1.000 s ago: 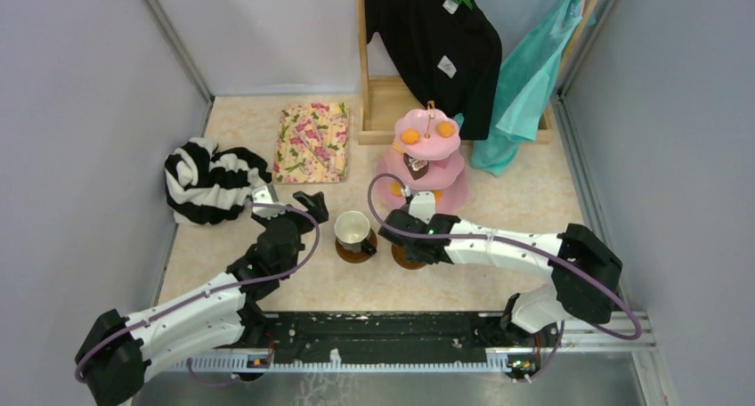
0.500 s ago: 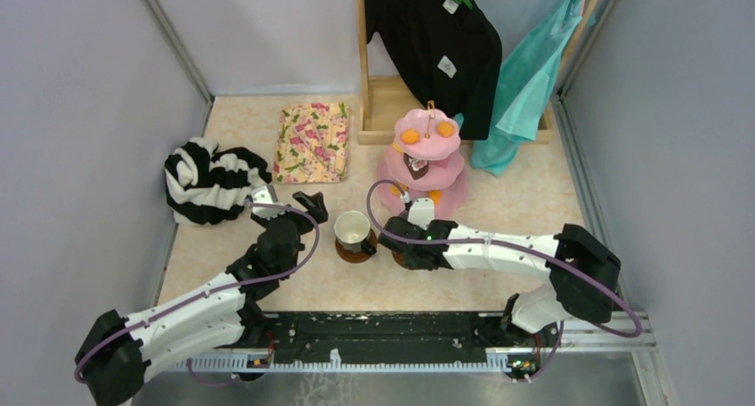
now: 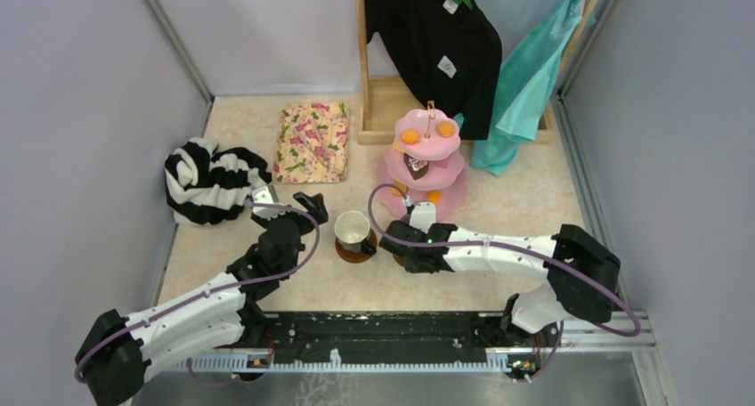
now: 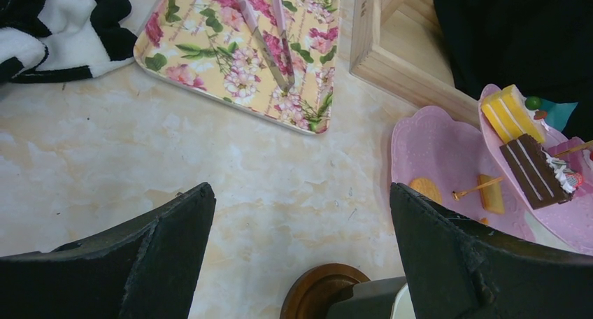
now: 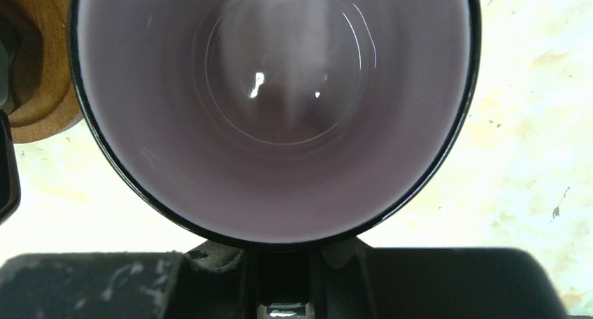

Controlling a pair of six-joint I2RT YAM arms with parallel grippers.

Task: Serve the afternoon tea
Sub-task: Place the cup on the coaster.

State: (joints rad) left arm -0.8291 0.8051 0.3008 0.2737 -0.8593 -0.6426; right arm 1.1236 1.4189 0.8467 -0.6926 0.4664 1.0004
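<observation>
Lilac mug (image 5: 273, 109) is showing a glossy pale-purple inside and a thin dark rim, filling the right wrist view. It is being held near the middle of the table (image 3: 534, 201), just right of the cream mug (image 3: 353, 229) and nearer than the pink cake stand (image 3: 426, 161). A brown saucer (image 5: 35, 67) is peeking past its rim. The right gripper (image 5: 282, 273) is clamping it by the handle, jaws narrowly parted. The left gripper (image 4: 301, 214) is hanging fully spread, holding nothing.

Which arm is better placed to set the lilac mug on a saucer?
Right: the right pincer grips the lilac mug, a brown saucer beside it. The left pincer hangs open, empty.
</observation>
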